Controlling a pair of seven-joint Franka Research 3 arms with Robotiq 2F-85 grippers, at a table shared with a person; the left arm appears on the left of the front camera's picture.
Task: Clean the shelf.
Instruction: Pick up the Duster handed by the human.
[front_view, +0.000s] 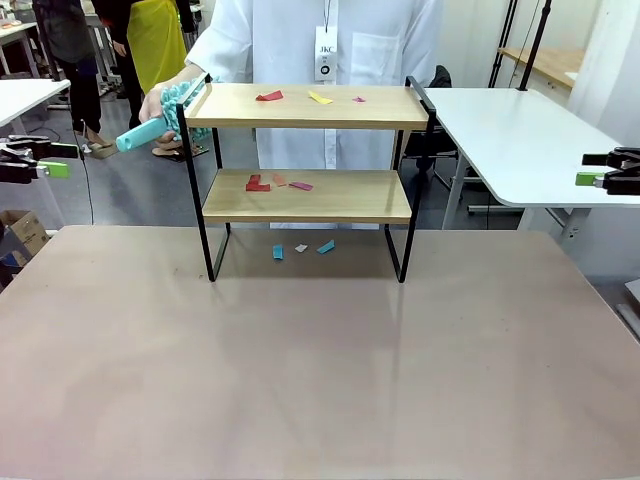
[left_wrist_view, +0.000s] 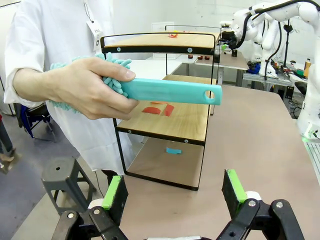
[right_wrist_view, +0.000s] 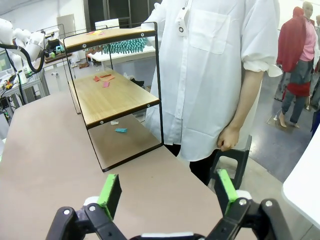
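Closest in are the green-padded fingers of my left gripper (left_wrist_view: 173, 184), spread wide with nothing between them. My right gripper (right_wrist_view: 167, 185) hangs out at the right, just as wide and just as empty. The shelf (front_view: 350, 200) stands at the far middle of the matte table (front_view: 320, 380), its long axis running left to right. It has two pale wooden boards in a thin black metal frame. Flat coloured scraps (front_view: 258, 183) (paper, I think; they are too small to be sure) dot both boards and the table beneath. At the shelf's far-left corner a person's hand (left_wrist_view: 85, 90) grips a teal duster (left_wrist_view: 165, 91) by its nubby head. The smooth handle points out towards my left gripper, so I judge that arm the nearer one to take it.
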